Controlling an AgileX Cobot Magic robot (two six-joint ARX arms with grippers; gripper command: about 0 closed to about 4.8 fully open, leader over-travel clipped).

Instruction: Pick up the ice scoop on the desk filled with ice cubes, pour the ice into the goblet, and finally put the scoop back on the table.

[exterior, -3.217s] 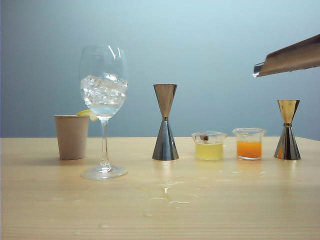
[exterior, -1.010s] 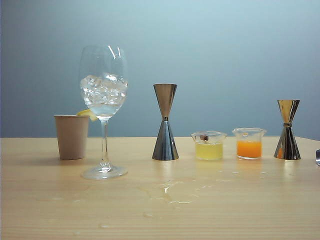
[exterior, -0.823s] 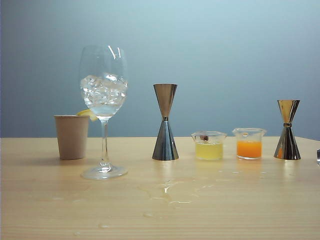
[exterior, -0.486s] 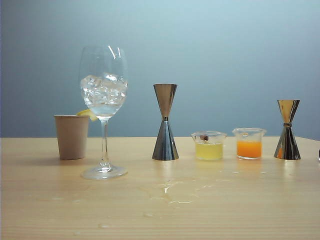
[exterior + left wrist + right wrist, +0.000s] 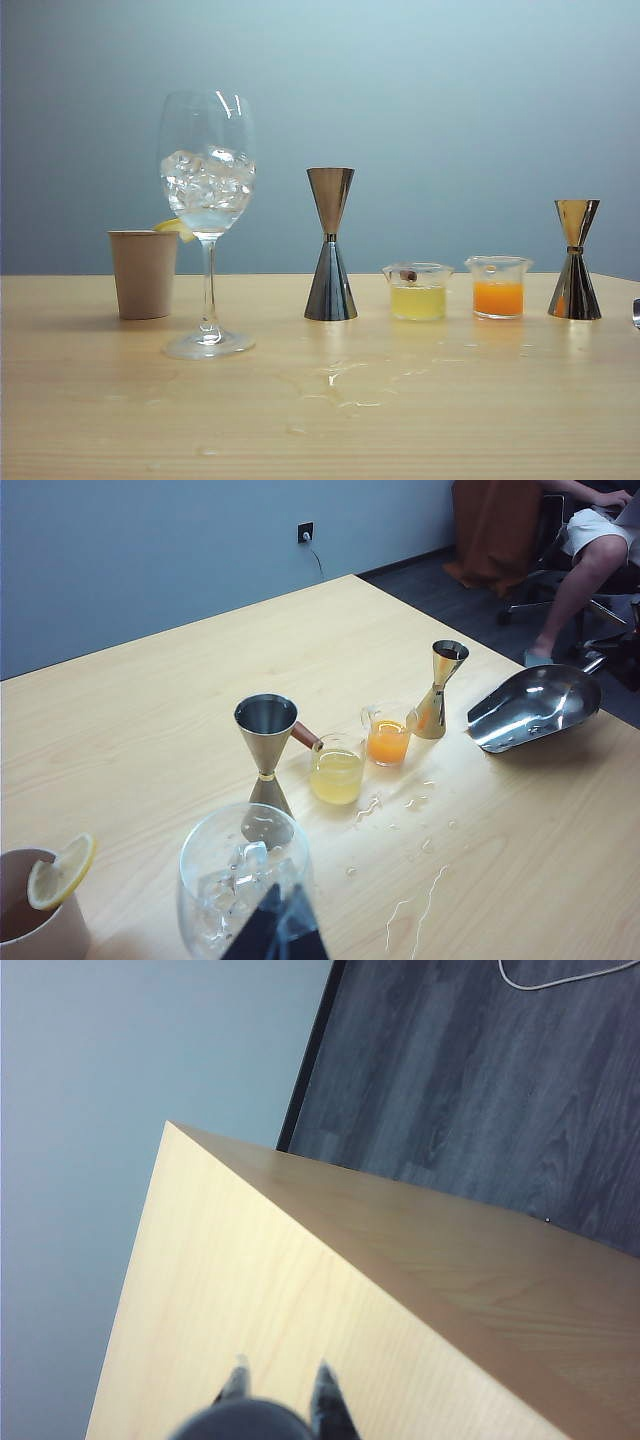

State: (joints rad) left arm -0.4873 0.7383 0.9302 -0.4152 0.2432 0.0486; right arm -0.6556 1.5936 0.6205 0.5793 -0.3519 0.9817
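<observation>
Wood table (image 5: 300, 1290) under right tool (image 5: 282, 1385), goblet (image 5: 215, 865) under left tool (image 5: 276, 935) (grip states: cannot tell).

exterior: low, near counter (image 5: 320, 420) height, level toward the blue wall, close | left wrist: high above goblet (image 5: 245, 895), looking down across the counter to its far corner | right wrist: tilted over a bare counter corner and floor | shared: exterior and left wrist both hold goblet, jiggers, beakers
</observation>
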